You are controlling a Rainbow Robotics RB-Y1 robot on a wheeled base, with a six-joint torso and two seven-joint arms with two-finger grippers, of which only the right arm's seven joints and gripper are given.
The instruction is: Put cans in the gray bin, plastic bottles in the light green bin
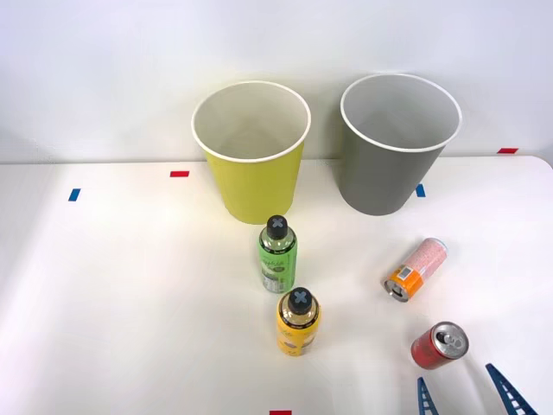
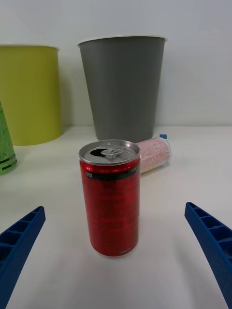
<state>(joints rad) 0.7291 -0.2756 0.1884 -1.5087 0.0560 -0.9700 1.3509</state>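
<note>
I have the right gripper (image 2: 116, 251) low over the table (image 1: 130, 294) with its jaws spread wide and holding nothing — one blue ribbed finger (image 2: 19, 241) on either side of my wrist view. The red can (image 2: 111, 200) stands upright just ahead of the jaws, centred on the gap but not yet between the fingers, and touching neither. Beyond it, further out from the jaws, the pink-white can (image 2: 153, 153) lies on its side, and past that stands the gray bin (image 2: 123, 87) — almost straight ahead. The light green bin (image 2: 30, 94) sits beside the gray one, off to the left of the jaw line. From the front view, the green-labelled bottle (image 1: 277, 254) and the yellow-orange bottle (image 1: 298, 322) stand upright well to the left of the fingers.
</note>
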